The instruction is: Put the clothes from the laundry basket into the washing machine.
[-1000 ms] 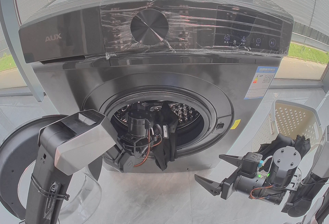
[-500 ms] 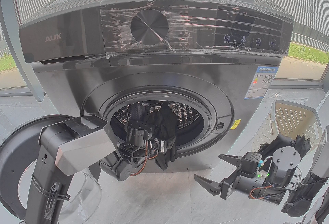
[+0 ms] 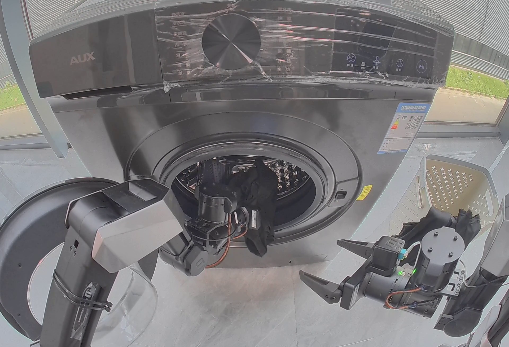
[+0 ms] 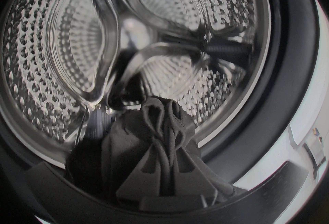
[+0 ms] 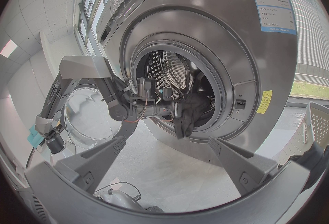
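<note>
One dark garment (image 3: 260, 215) hangs across the opening of the washing machine (image 3: 265, 115), pinched in my left tool (image 4: 164, 170). An energy label (image 3: 404, 126) and yellow sticker (image 3: 364, 192) sit on its front. My right tool (image 3: 339, 268) gapes wide beside the laundry basket (image 3: 456, 183). My left tool has sunk slightly since.

Looks straight into the perforated steel drum (image 4: 34, 64) of the washing machine, past raised ribs meeting at the back hub. Pinches a twisted fold of a bunched dark garment (image 4: 126, 139) in the left gripper (image 4: 167, 156), low at the drum's mouth. Shows the dark rubber door seal (image 4: 291, 81) ringing the opening.
</note>
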You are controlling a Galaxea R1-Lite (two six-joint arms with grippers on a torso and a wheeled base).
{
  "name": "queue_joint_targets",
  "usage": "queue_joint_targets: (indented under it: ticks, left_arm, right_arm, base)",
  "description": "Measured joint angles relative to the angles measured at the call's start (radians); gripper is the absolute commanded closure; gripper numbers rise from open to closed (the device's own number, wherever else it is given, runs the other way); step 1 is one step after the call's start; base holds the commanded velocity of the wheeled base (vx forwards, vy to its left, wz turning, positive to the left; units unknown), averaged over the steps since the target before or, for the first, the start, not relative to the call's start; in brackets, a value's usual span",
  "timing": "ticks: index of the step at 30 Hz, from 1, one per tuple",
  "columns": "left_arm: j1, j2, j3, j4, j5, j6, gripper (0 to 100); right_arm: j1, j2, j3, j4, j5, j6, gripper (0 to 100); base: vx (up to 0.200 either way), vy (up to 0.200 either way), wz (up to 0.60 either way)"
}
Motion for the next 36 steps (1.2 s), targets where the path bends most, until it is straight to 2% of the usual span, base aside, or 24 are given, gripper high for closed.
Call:
queue_joint_targets:
  ticks: [3, 9, 14, 15, 27, 36]
  left_arm:
    - [0.001, 0.003, -0.067, -0.023, 0.025, -0.025, 100]
    - [0.001, 0.016, -0.191, -0.114, 0.066, -0.055, 100]
    - [0.002, 0.034, -0.212, -0.126, 0.073, -0.054, 100]
    - [0.002, 0.037, -0.212, -0.126, 0.074, -0.054, 0]
    - [0.012, 0.052, -0.187, -0.126, 0.07, -0.051, 0]
    - [-0.015, 0.034, -0.043, -0.081, 0.015, -0.047, 0]
  right_arm:
    - [0.0, 0.0, 0.0, 0.0, 0.0, 0.0, 0]
    - [0.001, 0.0, -0.001, 0.0, -0.001, 0.0, 0]
    - [0.001, -0.001, -0.001, 0.0, -0.001, 0.0, 0]
    - [0.0, -0.002, -0.001, 0.0, -0.001, 0.0, 0]
    - [0.001, -0.005, 0.0, 0.001, -0.003, 0.0, 0]
    - [0.001, -0.006, 0.001, 0.002, -0.003, 0.0, 0]
  base:
    - [0.0, 0.0, 0.0]
    - [0.0, 0.0, 0.0]
    - [0.0, 0.0, 0.0]
    - [0.0, 0.0, 0.0]
    - [0.0, 0.0, 0.0]
    - [0.0, 0.0, 0.0]
